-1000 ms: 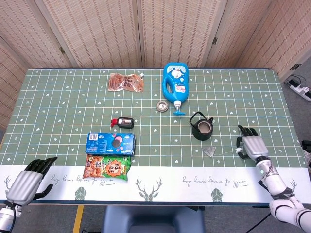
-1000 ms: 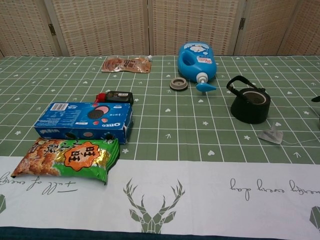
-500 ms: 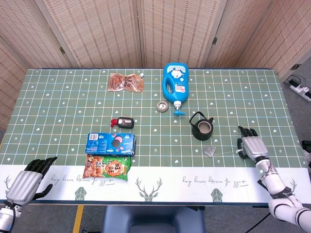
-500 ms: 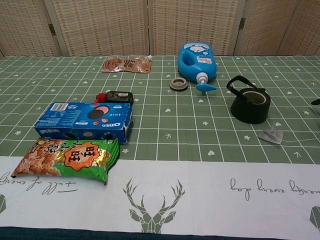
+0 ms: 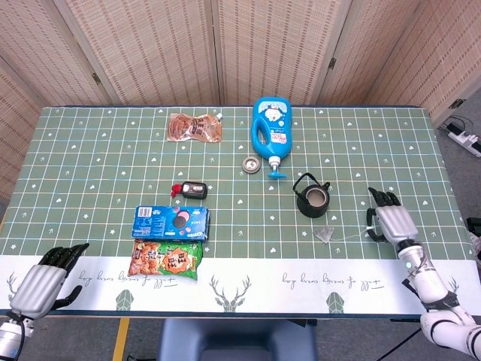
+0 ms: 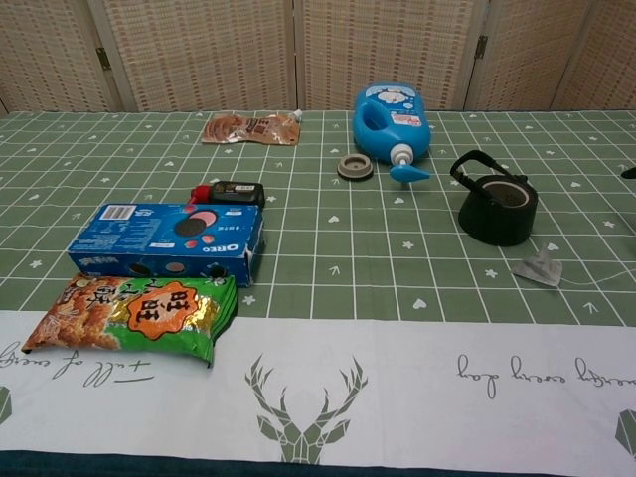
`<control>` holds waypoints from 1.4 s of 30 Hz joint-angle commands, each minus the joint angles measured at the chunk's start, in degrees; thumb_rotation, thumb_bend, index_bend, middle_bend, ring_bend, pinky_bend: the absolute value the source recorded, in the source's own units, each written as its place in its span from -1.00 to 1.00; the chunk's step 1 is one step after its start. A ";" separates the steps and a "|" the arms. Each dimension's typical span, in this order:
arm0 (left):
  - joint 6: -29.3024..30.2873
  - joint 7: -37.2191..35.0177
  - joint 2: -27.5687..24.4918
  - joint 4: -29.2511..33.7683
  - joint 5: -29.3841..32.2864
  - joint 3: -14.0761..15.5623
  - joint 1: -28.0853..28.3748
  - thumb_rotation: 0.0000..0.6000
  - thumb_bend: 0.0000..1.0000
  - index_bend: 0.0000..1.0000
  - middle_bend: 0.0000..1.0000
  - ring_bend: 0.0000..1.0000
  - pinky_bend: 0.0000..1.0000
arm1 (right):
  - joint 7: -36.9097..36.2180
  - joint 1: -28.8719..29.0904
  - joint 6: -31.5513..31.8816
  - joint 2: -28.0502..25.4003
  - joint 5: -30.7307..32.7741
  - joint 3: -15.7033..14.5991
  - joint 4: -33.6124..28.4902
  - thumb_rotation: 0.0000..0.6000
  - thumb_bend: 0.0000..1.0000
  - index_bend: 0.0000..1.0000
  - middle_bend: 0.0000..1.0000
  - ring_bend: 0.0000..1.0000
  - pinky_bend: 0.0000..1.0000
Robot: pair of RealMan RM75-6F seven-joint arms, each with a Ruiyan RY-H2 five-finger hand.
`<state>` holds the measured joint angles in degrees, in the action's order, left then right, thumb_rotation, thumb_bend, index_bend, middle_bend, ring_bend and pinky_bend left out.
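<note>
My right hand (image 5: 392, 222) hovers over the table's right side with its fingers stretched out and nothing plainly in it. Only a dark fingertip (image 6: 628, 172) of it shows at the chest view's right edge. Just to its left lies a small white tea bag (image 5: 327, 234) (image 6: 538, 268), whose thin string runs right toward the hand. Whether the hand touches the string's end, I cannot tell. A black teapot (image 5: 312, 198) (image 6: 497, 204) without a lid stands beyond the bag. My left hand (image 5: 43, 282) hovers empty at the near left corner, fingers loosely apart.
A blue Oreo box (image 5: 170, 222) (image 6: 165, 242) and a green snack bag (image 5: 165, 260) (image 6: 134, 316) lie front left. Behind them is a small black-and-red bottle (image 5: 193, 189). Further back are a blue bottle (image 5: 270, 131) on its side, a round cap (image 5: 251, 163) and a brown packet (image 5: 195, 126).
My right hand has lifted and shifted slightly right and away; its fingertip shows higher in the chest view. Nothing on the table has moved, and the left hand is still.
</note>
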<state>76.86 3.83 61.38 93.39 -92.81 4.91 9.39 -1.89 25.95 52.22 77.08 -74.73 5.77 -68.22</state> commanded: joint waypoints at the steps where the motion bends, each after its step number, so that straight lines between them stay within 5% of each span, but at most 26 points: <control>1: 0.00 0.02 0.03 0.02 0.01 -0.02 0.02 1.00 -0.34 -1.00 -0.80 -0.73 -0.74 | -0.28 0.60 2.66 -3.03 -0.73 2.06 -5.16 1.00 -0.21 0.16 -1.00 -1.00 -1.00; 11: -0.02 -0.51 -0.08 -0.08 -0.08 0.01 0.08 1.00 -0.34 -1.00 -0.80 -0.73 -0.74 | 10.83 3.65 5.63 -10.19 3.92 7.50 -22.58 1.00 -0.21 0.17 -1.00 -1.00 -1.00; 22: 0.11 -2.44 -0.73 -0.09 -0.03 -0.06 0.15 1.00 -0.34 -1.00 -0.80 -0.73 -0.74 | 20.29 6.72 8.94 -13.92 10.70 11.79 -34.41 1.00 -0.21 0.17 -1.00 -1.00 -1.00; 33: -0.90 -3.14 -0.84 -0.55 0.89 -0.37 0.61 1.00 -0.34 -1.00 -0.80 -0.73 -0.74 | 22.79 10.85 9.22 -15.26 19.75 15.90 -36.07 1.00 -0.21 0.17 -1.00 -1.00 -1.00; 42: -1.47 -3.01 -0.81 -0.73 1.45 -0.62 0.92 1.00 -0.34 -1.00 -0.80 -0.73 -0.74 | 22.77 12.94 7.36 -12.66 23.23 14.23 -31.19 1.00 -0.20 0.17 -1.00 -1.00 -1.00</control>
<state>75.40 0.81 60.56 92.65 -91.35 4.27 10.32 20.76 38.41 60.12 63.69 -52.27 20.52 -100.42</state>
